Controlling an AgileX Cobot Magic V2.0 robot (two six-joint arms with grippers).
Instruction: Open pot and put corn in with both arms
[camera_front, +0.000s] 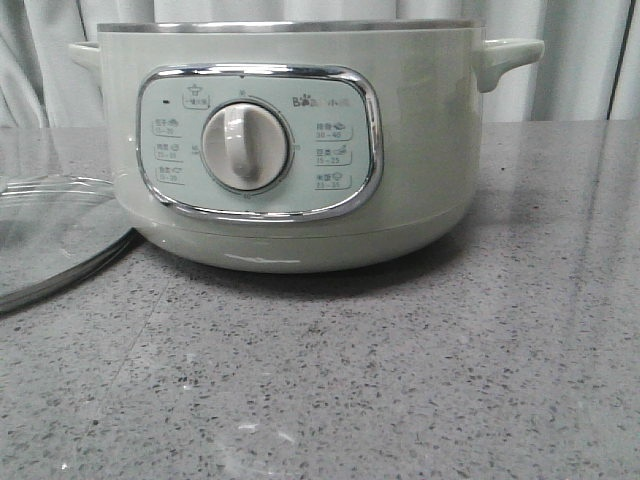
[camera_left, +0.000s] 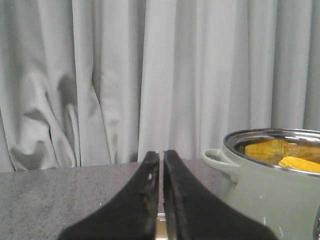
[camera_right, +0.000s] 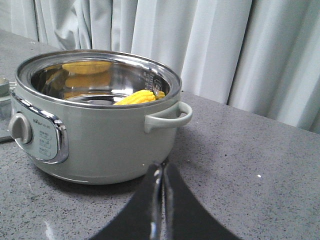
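The pale green pot (camera_front: 290, 140) stands open in the middle of the table, its dial facing the front camera. The yellow corn (camera_right: 139, 97) lies inside it; it also shows in the left wrist view (camera_left: 300, 163) inside the pot (camera_left: 270, 190). The glass lid (camera_front: 45, 235) lies on the table left of the pot, leaning by its base. My left gripper (camera_left: 161, 155) is shut and empty. My right gripper (camera_right: 161, 167) is shut and empty, near the pot (camera_right: 100, 145) on the table side. Neither gripper shows in the front view.
Pale curtains (camera_front: 560, 60) hang behind the table. The grey speckled tabletop (camera_front: 400, 380) stretches in front of and to the right of the pot.
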